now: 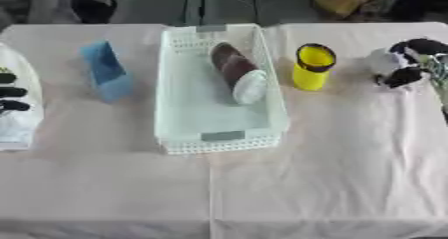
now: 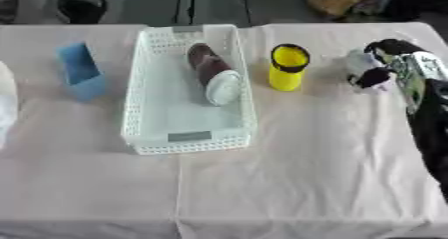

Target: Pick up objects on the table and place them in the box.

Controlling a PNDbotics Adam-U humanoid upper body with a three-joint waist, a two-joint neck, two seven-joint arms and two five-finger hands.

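Observation:
A white perforated basket [image 1: 188, 133] stands mid-table, and a brown cylinder with a white cap [image 1: 238, 73] lies in its far right part. Just right of the basket stands a yellow cup [image 1: 312, 66], upright. To the left of the basket stands a blue box [image 1: 107, 72]. My right hand [image 2: 394, 48] is at the right, beyond the cup, with its fingers open round a small white object [image 2: 359, 62] on the cloth. My left hand [image 1: 12, 91] shows at the left edge, dark against something white [image 1: 17, 123].
A pale tablecloth [image 1: 315, 183] covers the table, with a fold line down the middle. My right forearm [image 2: 429, 118] runs along the right edge. Dark bags and floor lie beyond the far edge.

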